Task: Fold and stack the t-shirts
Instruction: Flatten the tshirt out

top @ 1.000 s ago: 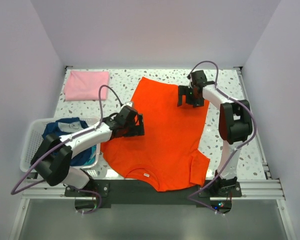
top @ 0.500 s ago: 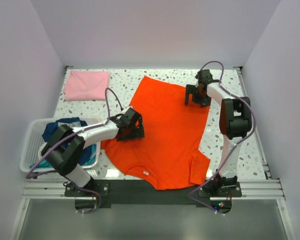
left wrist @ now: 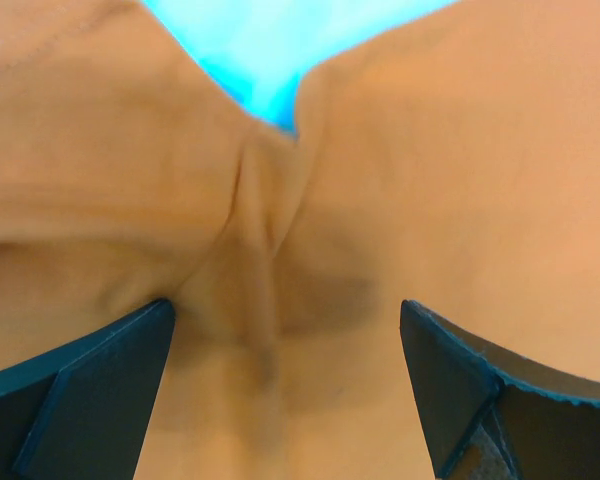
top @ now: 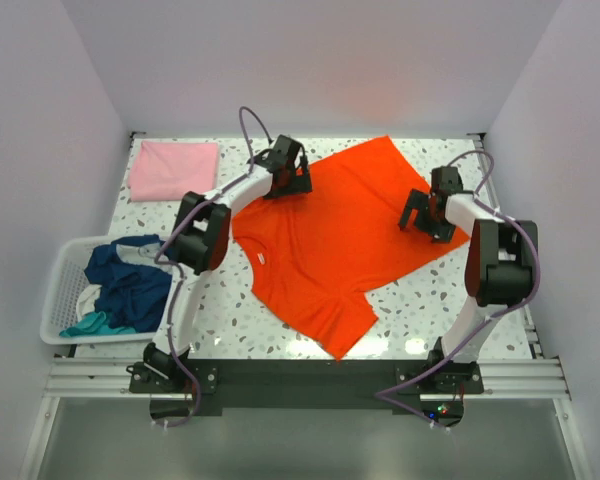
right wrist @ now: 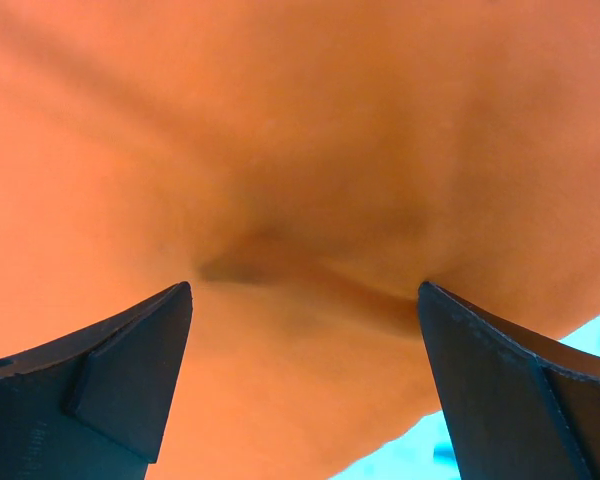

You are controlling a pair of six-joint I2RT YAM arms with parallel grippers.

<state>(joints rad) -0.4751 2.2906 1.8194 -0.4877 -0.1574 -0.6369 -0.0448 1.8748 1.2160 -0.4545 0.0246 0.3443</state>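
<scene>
Looking down from above, the orange-red t-shirt [top: 330, 240] lies spread slantwise across the middle of the speckled worktop [top: 450, 300]. The left gripper [top: 285, 172] is on its far left edge and the right gripper [top: 425, 210] on its right edge, while a folded pink t-shirt [top: 173, 168] lies in the far left corner and dark blue and teal t-shirts [top: 130, 285] heap in the white basket [top: 55, 300] by the near left edge. At the left wrist, the fingers [left wrist: 90, 390] stand spread apart, with orange cloth puckered into a ridge between them. At the right wrist, the fingers [right wrist: 130, 380] are likewise parted over a shallow crease in the same shirt.
</scene>
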